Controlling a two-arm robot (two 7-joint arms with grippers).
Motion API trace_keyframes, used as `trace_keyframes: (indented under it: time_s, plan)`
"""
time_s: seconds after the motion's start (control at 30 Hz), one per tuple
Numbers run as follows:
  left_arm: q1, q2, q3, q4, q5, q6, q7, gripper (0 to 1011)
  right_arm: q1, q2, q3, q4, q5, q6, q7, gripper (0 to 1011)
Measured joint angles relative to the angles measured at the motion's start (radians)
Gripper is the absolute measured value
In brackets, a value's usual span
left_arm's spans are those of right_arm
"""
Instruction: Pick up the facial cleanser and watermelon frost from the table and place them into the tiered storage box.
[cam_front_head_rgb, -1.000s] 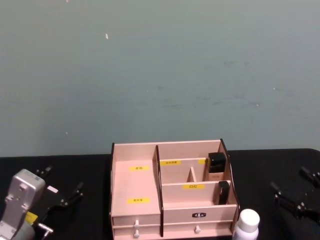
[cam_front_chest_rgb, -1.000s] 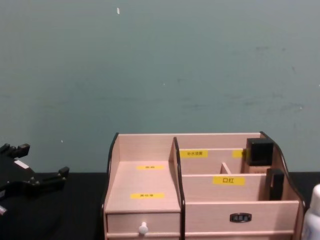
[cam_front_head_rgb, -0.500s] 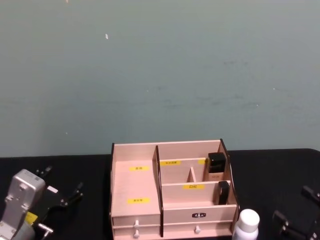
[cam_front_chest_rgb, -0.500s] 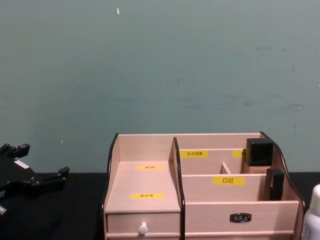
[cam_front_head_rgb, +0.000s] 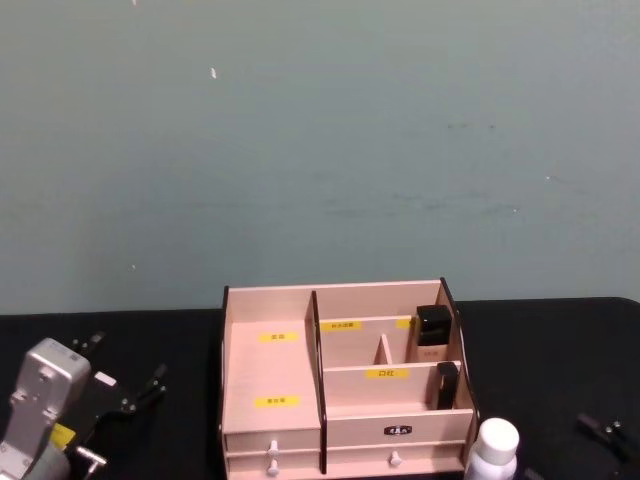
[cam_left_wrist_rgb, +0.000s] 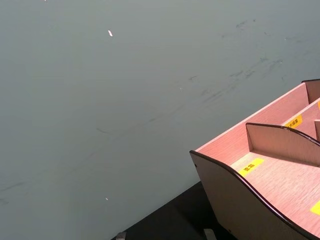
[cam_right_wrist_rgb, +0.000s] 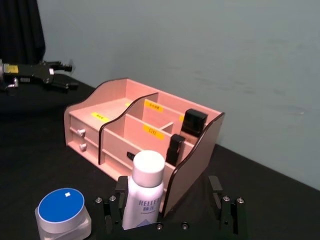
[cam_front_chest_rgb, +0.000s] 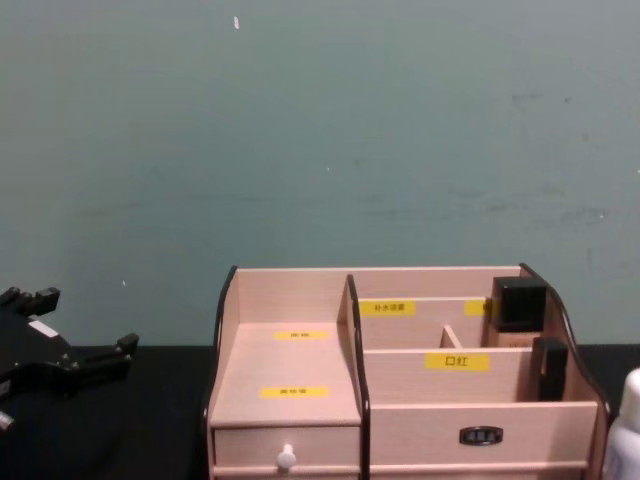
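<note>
The facial cleanser (cam_right_wrist_rgb: 144, 190), a tall white bottle with a rounded cap, stands on the black table by the tiered storage box's right front corner and appears as well in the head view (cam_front_head_rgb: 496, 449). Beside it sits the watermelon frost (cam_right_wrist_rgb: 64, 213), a squat clear jar with a blue lid. The tiered storage box (cam_front_head_rgb: 272, 370) is light wood with yellow labels. My right gripper (cam_right_wrist_rgb: 168, 199) is open just short of the bottle, which stands near one finger (cam_right_wrist_rgb: 120, 192). My left gripper (cam_front_head_rgb: 127, 362) is open, off to the box's left.
Two black-capped bottles (cam_front_head_rgb: 433, 325) (cam_front_head_rgb: 447, 384) stand in the box's right compartments. The box has small drawers with white knobs (cam_front_chest_rgb: 287, 458). A grey-green wall rises behind the black table (cam_right_wrist_rgb: 35, 150).
In the head view my right gripper has drawn back toward the near table edge, and only one finger and the tip of the other are left in view at the lower right. The left arm, bottle and box have not moved.
</note>
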Motion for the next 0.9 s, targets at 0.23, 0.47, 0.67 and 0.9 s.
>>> trace_keyframes:
  time_s: [0.23,0.47,0.67,0.9]
  plan:
    - [0.000,0.000,0.000,0.000,0.000,0.000,0.000,1001,0.077,-0.030,-0.052,0.064,-0.035,0.038,0.035,1003]
    - [0.000,0.000,0.000,0.000,0.000,0.000,0.000,1001,0.133,-0.058,-0.084,0.109,-0.052,0.065,0.069,1002]
    - [0.000,0.000,0.000,0.000,0.000,0.000,0.000,1001,0.173,-0.081,-0.100,0.141,-0.060,0.083,0.100,1002]
    - [0.000,0.000,0.000,0.000,0.000,0.000,0.000,1001,0.203,-0.095,-0.113,0.163,-0.063,0.101,0.127,1002]
